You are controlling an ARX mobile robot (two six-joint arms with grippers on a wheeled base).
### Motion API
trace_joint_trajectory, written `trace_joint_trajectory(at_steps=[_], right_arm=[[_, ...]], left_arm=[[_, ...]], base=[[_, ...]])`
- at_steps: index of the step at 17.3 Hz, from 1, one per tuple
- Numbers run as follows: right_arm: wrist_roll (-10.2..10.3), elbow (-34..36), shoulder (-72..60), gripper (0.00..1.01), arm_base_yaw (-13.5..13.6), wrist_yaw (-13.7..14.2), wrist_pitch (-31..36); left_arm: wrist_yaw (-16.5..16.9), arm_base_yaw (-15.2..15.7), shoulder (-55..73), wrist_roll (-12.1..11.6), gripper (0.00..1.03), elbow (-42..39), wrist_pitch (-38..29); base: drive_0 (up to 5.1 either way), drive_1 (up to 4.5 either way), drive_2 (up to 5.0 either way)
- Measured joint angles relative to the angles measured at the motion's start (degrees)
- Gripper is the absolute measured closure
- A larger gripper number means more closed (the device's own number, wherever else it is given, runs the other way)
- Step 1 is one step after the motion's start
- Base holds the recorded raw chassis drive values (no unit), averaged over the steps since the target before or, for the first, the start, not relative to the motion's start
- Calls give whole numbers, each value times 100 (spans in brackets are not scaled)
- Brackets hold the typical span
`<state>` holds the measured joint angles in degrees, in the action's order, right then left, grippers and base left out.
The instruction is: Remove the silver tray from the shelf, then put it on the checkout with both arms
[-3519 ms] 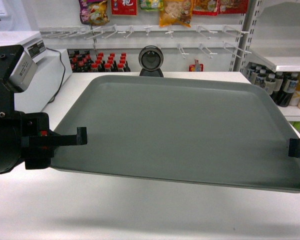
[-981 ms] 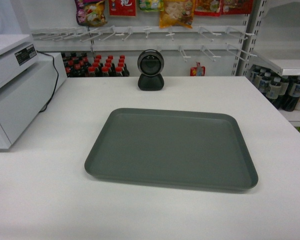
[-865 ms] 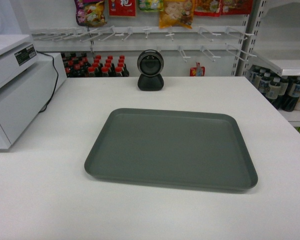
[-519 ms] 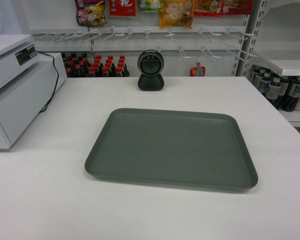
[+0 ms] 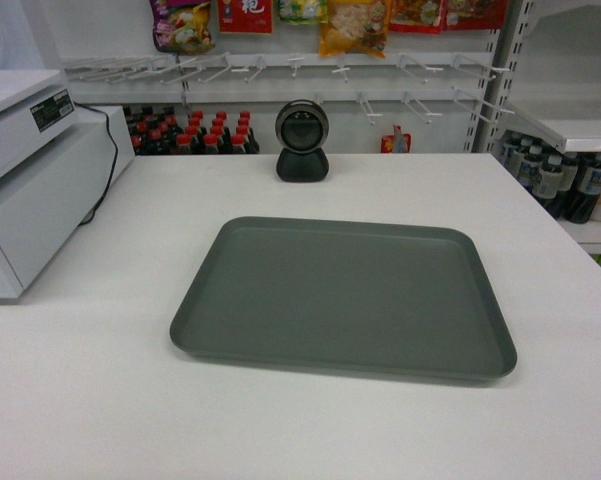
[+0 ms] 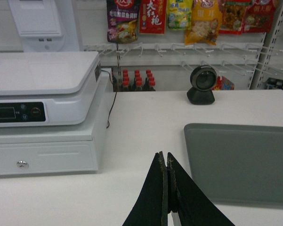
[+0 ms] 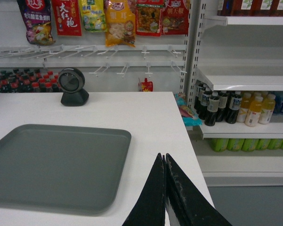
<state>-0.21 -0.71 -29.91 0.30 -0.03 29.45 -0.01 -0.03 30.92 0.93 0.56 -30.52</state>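
Matte grey-green rectangular tray point(image 5: 343, 298) lying flat mid-way across the white counter point(image 5: 100, 400); my left claw point(image 6: 167, 162) and right claw point(image 7: 164, 160), both closed and empty, I would keep clear.

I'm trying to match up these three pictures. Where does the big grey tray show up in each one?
Head view: the grey-green tray lies flat in the middle, on the white checkout.
Left wrist view: it is at the lower right, cut off by the right edge, right of the shut left claw.
Right wrist view: it is at the lower left, left of the shut right claw.
Shared landmark: the round black scanner behind the tray, in all three views.
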Motion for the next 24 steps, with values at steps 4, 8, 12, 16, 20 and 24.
trace_joint_trajectory(at_steps=[4, 8, 12, 16, 20, 24], right_arm=[[0, 2, 782, 99, 2, 0, -750], [0, 2, 1432, 99, 0, 0, -1370], [0, 2, 1849, 99, 0, 0, -1792], [15, 0, 2938, 99, 0, -2, -2962], [17, 0, 2970, 99, 0, 2, -2973], [17, 0, 2970, 78, 0, 2, -2966]], left_arm=[[0, 0, -778, 0, 102, 0, 767], [0, 0, -1464, 0, 102, 0, 1410], [0, 0, -1899, 0, 102, 0, 1856], [2, 0, -2824, 2, 102, 0, 3097], [0, 0, -3053, -2, 102, 2, 3053], [0, 0, -3053, 0, 72, 2, 3075]], base=[[0, 0, 0], [0, 0, 0], [0, 0, 0], [0, 0, 0], [0, 0, 0], [0, 0, 0]])
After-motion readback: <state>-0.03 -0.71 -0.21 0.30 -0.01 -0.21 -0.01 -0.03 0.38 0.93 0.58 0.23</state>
